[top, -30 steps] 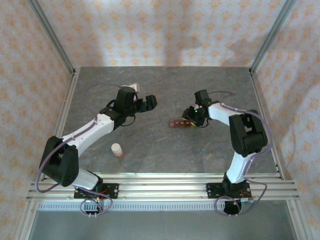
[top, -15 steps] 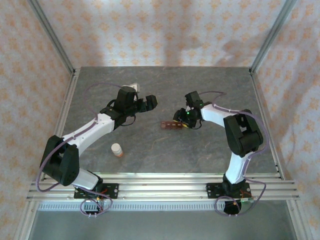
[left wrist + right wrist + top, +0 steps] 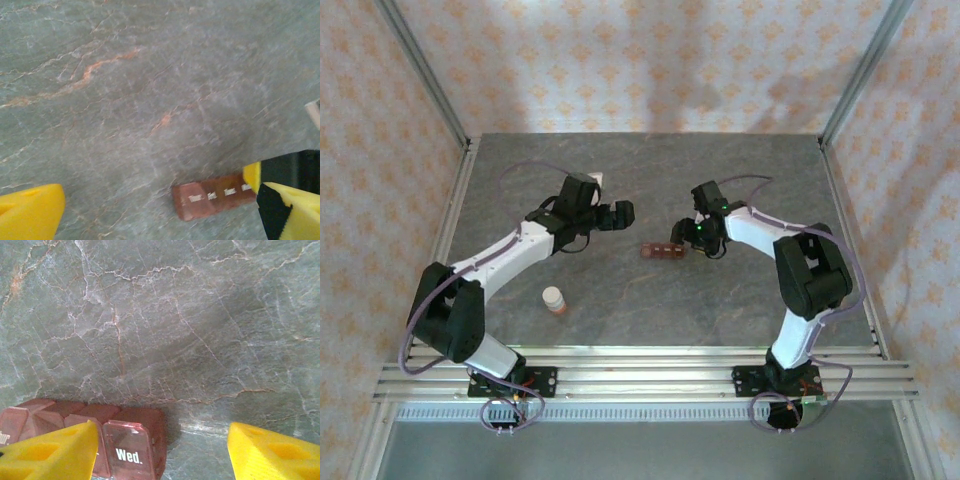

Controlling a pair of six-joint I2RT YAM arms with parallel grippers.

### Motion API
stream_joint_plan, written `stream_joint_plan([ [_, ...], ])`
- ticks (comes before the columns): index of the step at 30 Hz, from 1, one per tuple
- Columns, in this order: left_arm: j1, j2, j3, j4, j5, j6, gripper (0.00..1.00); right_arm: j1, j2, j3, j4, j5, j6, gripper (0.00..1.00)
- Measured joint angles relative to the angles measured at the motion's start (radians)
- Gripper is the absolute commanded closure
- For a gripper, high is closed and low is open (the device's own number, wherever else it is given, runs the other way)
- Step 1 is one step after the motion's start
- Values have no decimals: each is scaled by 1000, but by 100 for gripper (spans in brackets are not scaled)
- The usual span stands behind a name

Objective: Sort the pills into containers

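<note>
Containers [image 3: 662, 251], a dark red-brown strip of compartments, lay flat near the middle of the desk [image 3: 750, 300], between the two arms. The right claw [image 3: 692, 234] hung just beside the strip's right end. In the right wrist view its yellow fingers [image 3: 50, 455] stood well apart: one overlapped the strip, and the other had bare desk between it and the strip's end. So that claw gripped nothing. A lid marked "Wed." [image 3: 129, 455] sat at that end and looked shut; whether the neighbouring lids were up or down could not be told.

The left claw [image 3: 620, 212] hovered to the left of the strip and a little farther back, spread as wide as it would go and empty, with the strip low in its wrist view. A small orange bottle with a white cap [image 3: 554, 299] stood upright near the front of the desk, well apart from both claws. No loose pills could be seen.

By my reading, the step in hand was setting the strip in place, with sorting itself not yet begun. The next move would likely call for lifting a compartment lid with a fingertip, or fetching and uncapping the bottle. Either needs a narrow, careful pinch, and the light strip could slide if nudged sideways.
</note>
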Motion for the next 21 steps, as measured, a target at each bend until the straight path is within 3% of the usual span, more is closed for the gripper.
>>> stream_joint_plan([
  [10, -94, 79, 76, -141, -71, 141, 0, 1, -12, -21, -6, 0, -30, 33],
  [21, -142, 166, 153, -266, -136, 259, 0, 3, -6, -21, -29, 18, -58, 35],
])
